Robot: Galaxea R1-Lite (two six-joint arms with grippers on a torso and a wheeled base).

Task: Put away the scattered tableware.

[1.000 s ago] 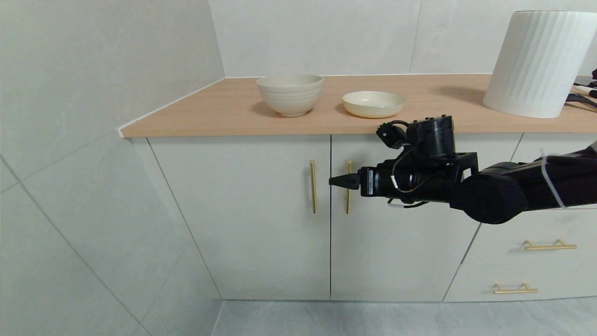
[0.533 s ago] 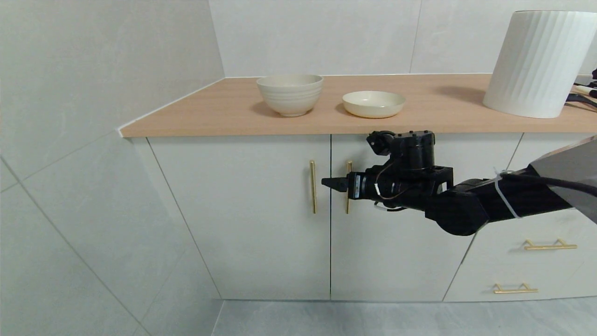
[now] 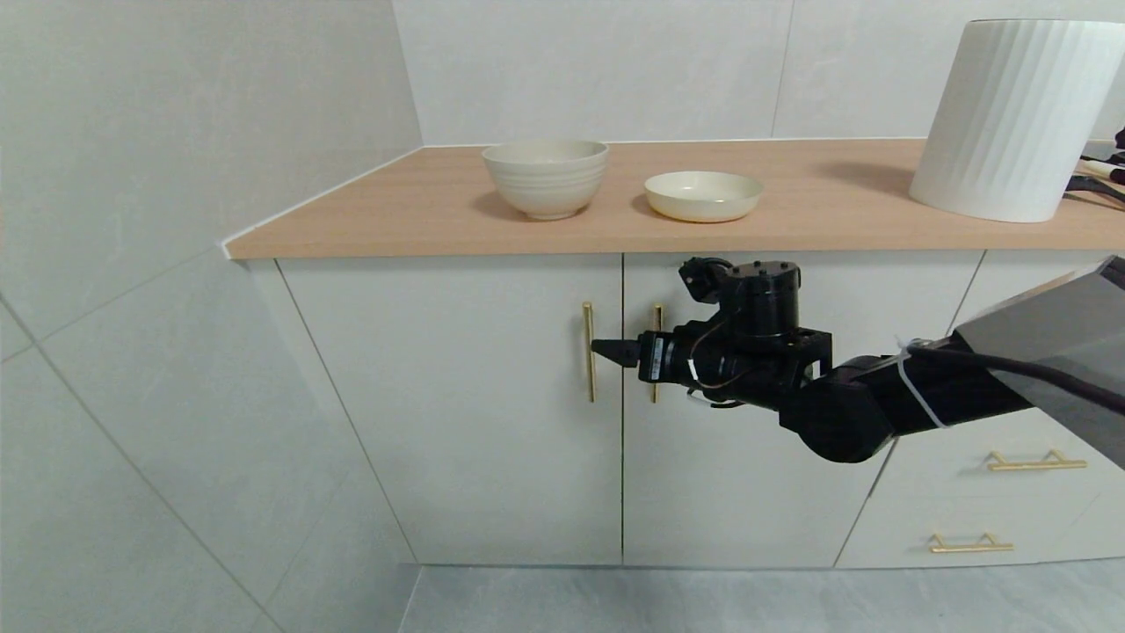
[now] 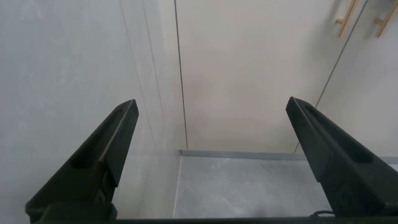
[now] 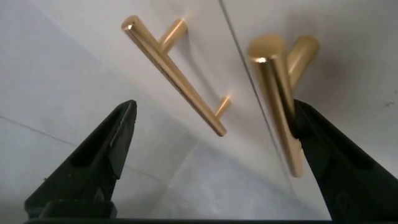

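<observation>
Step in hand, likely: opening the pale grey cabinet door [image 3: 457, 404] for storage. Right gripper [image 3: 608, 351], fingers apart, sits just beside its slim brass bar handle [image 3: 588, 352], not clamped. Left gripper [image 4: 211, 106] has fingers apart and holds nothing. Ribbed beige bowl [image 3: 546, 178] and shallow cream dish [image 3: 703, 195] sit on the wooden worktop [image 3: 835, 202]. Next: hook the handle with an open finger, pull.

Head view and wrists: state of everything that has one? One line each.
left cabinet door, shut
right cabinet door, shut
upper drawer, shut
lower drawer, shut
bowl, upright on the counter
shallow dish, upright on the counter, empty
right gripper, open, close to the door handles, gripping neither
left gripper, open, holding nothing
</observation>
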